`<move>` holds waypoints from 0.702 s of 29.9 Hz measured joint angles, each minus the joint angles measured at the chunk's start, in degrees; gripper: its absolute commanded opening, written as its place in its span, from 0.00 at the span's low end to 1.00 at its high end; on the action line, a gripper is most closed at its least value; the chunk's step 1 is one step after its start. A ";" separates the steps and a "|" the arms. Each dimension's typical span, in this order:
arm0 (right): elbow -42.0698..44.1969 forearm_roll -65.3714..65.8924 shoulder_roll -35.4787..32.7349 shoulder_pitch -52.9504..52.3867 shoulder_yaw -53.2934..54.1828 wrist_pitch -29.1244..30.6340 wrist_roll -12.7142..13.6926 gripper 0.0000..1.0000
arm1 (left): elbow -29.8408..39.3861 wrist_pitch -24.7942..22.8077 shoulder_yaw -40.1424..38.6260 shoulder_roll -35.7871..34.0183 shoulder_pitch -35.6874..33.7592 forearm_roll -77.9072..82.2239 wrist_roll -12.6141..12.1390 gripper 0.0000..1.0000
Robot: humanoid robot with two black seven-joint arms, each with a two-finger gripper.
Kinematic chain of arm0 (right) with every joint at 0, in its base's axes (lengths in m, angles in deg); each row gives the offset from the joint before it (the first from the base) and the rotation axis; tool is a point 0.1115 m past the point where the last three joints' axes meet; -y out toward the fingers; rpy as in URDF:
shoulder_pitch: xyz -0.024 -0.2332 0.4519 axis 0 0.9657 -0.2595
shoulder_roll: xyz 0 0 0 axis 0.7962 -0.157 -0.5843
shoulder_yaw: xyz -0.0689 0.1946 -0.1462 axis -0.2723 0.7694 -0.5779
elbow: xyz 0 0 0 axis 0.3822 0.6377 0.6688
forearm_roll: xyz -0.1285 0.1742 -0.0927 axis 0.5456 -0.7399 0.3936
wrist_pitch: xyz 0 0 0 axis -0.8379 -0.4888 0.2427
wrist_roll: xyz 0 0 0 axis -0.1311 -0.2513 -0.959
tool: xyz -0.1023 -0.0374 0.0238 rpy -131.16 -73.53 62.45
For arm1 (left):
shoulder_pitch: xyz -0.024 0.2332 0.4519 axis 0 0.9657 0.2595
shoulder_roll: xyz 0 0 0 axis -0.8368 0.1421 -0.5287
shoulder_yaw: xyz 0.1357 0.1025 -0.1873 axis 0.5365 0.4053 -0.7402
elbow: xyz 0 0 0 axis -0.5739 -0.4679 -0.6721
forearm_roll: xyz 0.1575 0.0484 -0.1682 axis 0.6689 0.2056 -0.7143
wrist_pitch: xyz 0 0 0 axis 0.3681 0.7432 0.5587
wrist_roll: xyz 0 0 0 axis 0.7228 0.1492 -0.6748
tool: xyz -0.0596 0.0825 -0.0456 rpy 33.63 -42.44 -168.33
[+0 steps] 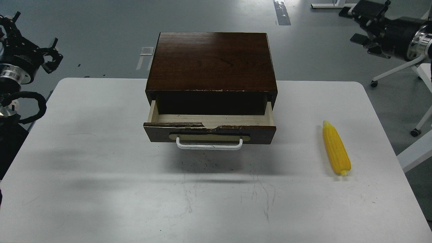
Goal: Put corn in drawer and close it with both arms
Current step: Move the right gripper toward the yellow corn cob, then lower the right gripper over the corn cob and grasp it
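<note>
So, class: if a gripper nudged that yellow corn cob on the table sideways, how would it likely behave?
The corn looks round and tapered, so it would probably roll, curving toward its narrow end. It lies near the right edge of the table, so it might roll off. Its bumpy kernels probably aid grip.

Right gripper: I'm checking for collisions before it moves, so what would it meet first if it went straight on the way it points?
The right gripper points up and left, away from the table. Only bare floor shows ahead; depth is unclear.
</note>
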 measured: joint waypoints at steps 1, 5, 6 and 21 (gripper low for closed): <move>-1.51 3.54 -0.40 -0.02 -1.33 -0.47 0.33 1.00 | 0.00 0.00 0.02 -0.21 0.05 0.00 0.00 0.98; -5.92 13.20 -1.83 0.20 -5.57 -2.39 3.00 1.00 | 0.00 0.00 0.25 -0.60 0.32 0.02 0.01 0.98; -6.31 14.15 -1.89 0.54 -6.64 -2.57 3.88 1.00 | 0.00 0.00 0.36 -0.79 0.46 0.02 0.10 0.98; -2.37 20.80 4.79 14.27 -10.65 -10.65 5.40 0.94 | 0.07 0.00 0.52 -3.07 3.03 -0.11 0.37 0.98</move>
